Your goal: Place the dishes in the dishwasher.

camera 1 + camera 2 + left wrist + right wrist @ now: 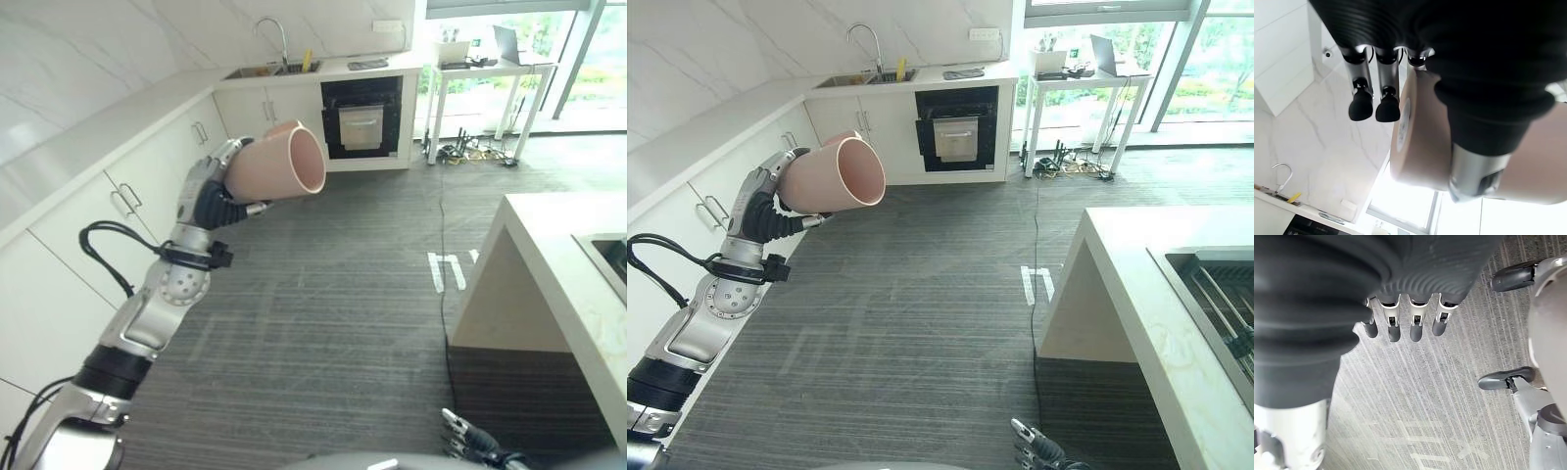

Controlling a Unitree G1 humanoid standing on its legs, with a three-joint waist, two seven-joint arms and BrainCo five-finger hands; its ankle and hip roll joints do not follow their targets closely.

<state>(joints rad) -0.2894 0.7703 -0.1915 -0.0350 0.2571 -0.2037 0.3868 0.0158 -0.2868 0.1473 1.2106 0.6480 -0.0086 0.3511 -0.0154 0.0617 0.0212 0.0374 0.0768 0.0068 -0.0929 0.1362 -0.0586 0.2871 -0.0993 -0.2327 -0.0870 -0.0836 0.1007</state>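
Kitchen with grey striped floor (333, 323), white cabinets (147, 186) along the wall at 9 to 11 o'clock, and a white island counter (1176, 323) at 3 to 4 o'clock; a recessed rack (1225, 294) with wire tines is set in that counter, contents not discernible. The pink cup (279, 162) is held aloft at about 11 o'clock, clear of every surface; it lies on its side, long axis near level, open mouth turned toward 2 o'clock, base toward the arm; interior visible and empty. The left hand (211, 191) grips it, fingers and thumb curled round the wall near the base; in the left wrist view the thumb (1484, 152) lies across the cup's side while two fingers (1374, 105) stand off the base. Beyond the cup at 12 o'clock: sink with tap (277, 44), a built-in oven (361, 117); at 1 o'clock a white table (485, 73) carrying a laptop (509, 44). A cable (443, 245) runs along the floor between oven and island. The right hand (1400, 325) hangs low at 5 o'clock over the floor, fingers straight and relaxed, holding nothing.
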